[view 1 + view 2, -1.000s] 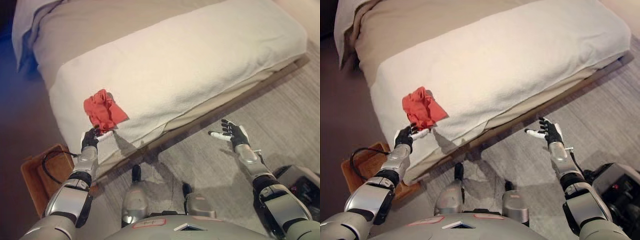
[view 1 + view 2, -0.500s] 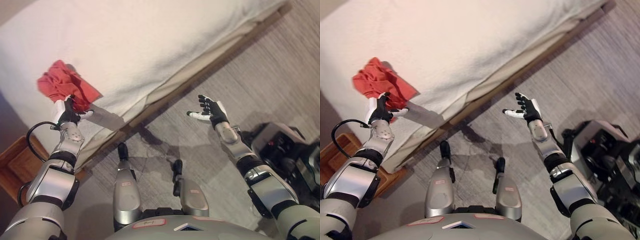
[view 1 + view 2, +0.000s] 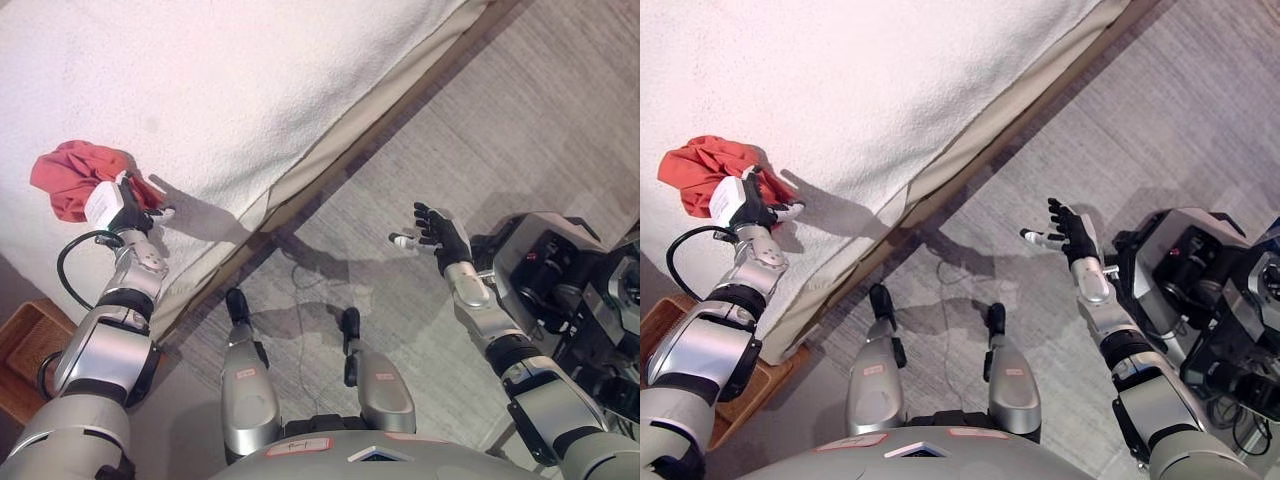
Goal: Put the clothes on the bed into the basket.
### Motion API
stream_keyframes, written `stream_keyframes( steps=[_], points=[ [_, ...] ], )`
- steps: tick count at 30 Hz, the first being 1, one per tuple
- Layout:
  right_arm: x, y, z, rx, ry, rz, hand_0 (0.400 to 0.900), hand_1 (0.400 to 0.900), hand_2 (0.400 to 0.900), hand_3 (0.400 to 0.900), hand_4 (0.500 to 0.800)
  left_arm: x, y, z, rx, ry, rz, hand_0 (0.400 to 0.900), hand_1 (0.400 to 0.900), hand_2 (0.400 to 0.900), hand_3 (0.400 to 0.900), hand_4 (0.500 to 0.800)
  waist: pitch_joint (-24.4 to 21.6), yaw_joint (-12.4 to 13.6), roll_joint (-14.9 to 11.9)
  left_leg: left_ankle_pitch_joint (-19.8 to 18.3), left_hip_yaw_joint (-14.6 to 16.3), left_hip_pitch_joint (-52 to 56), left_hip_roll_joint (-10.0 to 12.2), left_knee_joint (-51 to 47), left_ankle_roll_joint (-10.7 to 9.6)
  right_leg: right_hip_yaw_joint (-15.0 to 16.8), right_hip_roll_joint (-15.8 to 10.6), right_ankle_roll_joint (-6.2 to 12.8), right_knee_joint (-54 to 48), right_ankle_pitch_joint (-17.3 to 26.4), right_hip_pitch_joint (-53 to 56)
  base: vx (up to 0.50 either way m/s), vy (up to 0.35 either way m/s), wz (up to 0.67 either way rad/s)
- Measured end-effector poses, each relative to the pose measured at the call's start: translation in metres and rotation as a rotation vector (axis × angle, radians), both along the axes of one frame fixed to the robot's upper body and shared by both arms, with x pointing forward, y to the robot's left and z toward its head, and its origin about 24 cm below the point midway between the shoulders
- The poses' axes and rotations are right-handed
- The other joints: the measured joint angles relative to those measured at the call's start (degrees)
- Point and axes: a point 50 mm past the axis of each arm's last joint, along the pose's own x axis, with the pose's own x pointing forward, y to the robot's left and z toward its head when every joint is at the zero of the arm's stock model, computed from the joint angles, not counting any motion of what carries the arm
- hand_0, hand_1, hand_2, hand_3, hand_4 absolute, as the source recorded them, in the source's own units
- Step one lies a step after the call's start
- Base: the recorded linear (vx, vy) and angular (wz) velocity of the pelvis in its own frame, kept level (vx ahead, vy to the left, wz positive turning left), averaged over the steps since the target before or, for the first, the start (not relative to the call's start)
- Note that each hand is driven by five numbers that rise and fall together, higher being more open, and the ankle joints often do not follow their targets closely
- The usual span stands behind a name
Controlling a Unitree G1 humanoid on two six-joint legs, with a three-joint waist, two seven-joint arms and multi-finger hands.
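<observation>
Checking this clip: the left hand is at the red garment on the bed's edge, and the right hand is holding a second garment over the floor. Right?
Not quite. The right hand holds nothing: in the right eye view its fingers are spread open over the floor. The rest stands: the left hand is at the red garment on the edge of the bed.

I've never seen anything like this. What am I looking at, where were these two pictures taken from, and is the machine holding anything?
It is a two-legged robot looking down at its own arms. Both pictures come from a stereo camera on its head, so they show one scene from slightly different spots. A bed with a white cover fills the top. A crumpled red cloth lies near its edge; the left robot hand is right against it, grip unclear. The right robot hand is open over the floor, empty. A brown basket sits lower left.
</observation>
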Motion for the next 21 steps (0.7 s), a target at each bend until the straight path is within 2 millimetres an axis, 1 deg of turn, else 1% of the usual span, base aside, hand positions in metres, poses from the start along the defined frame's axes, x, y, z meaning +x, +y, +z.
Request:
stream_keyframes(
  steps=[2,8,10,14,16,18,21],
  points=[
    [0.000,-0.001,0.000,0.009,-0.003,-0.012,0.900,0.900,0.900,0.900,0.800,0.001,0.001,0.003,0.011,-0.013,0.011,0.900,0.900,0.900,0.900,0.800,-0.01,0.00,-0.01,0.00,-0.03,0.00,0.21,-0.01,-0.01,0.02,0.22,0.00,0.00,0.00,0.00,0.00,0.000,0.00],
    [-0.001,-0.002,0.000,0.014,-0.009,-0.021,0.900,0.900,0.900,0.900,0.800,-0.003,0.014,0.007,0.064,0.021,0.052,0.900,0.900,0.900,0.900,0.800,-0.12,-0.11,-0.19,-0.06,-0.01,-0.09,0.70,-0.01,-0.09,0.15,0.66,0.00,0.03,0.00,-0.26,0.00,-0.009,-0.03],
    [-0.002,-0.002,-0.001,0.016,-0.009,-0.020,0.900,0.900,0.900,0.900,0.800,-0.005,0.022,0.012,0.049,0.008,0.096,0.900,0.900,0.900,0.900,0.800,-0.44,-0.15,-0.69,-0.09,0.07,-0.40,0.81,-0.01,-0.15,0.27,0.74,-0.01,0.02,0.00,-0.70,0.01,-0.006,0.02],
    [-0.009,-0.004,-0.007,0.022,0.008,-0.030,0.900,0.900,0.900,0.900,0.800,-0.014,0.046,0.025,0.054,-0.024,0.180,0.900,0.900,0.900,0.900,0.800,-1.42,-0.02,-2.17,-0.03,0.01,-0.81,1.00,0.01,-0.21,0.17,0.94,-0.09,-0.18,0.06,-0.96,0.01,0.002,0.09],
    [-0.010,-0.006,-0.006,0.026,0.005,-0.040,0.900,0.900,0.900,0.900,0.800,-0.018,0.054,0.029,0.058,-0.031,0.207,0.900,0.900,0.900,0.900,0.800,-1.51,0.03,-2.31,-0.03,-0.25,-1.00,0.95,0.04,-0.21,-0.11,0.91,-0.09,-0.37,0.06,-0.81,-0.01,0.005,0.10],
    [-0.009,-0.006,-0.006,0.027,0.002,-0.041,0.900,0.900,0.900,0.900,0.800,-0.021,0.059,0.031,0.062,-0.033,0.226,0.900,0.900,0.900,0.900,0.800,-1.51,0.14,-2.31,-0.03,-0.67,-1.11,0.91,0.13,-0.21,-0.56,0.94,-0.15,-0.75,0.10,-0.38,-0.03,-0.007,0.08],
    [-0.008,-0.005,-0.004,0.028,-0.005,-0.038,0.900,0.900,0.900,0.900,0.800,-0.024,0.062,0.030,0.053,-0.030,0.246,0.900,0.900,0.900,0.900,0.800,-1.51,0.45,-2.30,-0.03,-1.30,-1.34,0.89,0.24,-0.21,-1.12,1.04,-0.15,-0.94,0.10,-0.03,-0.04,-0.013,0.08]
  ],
)
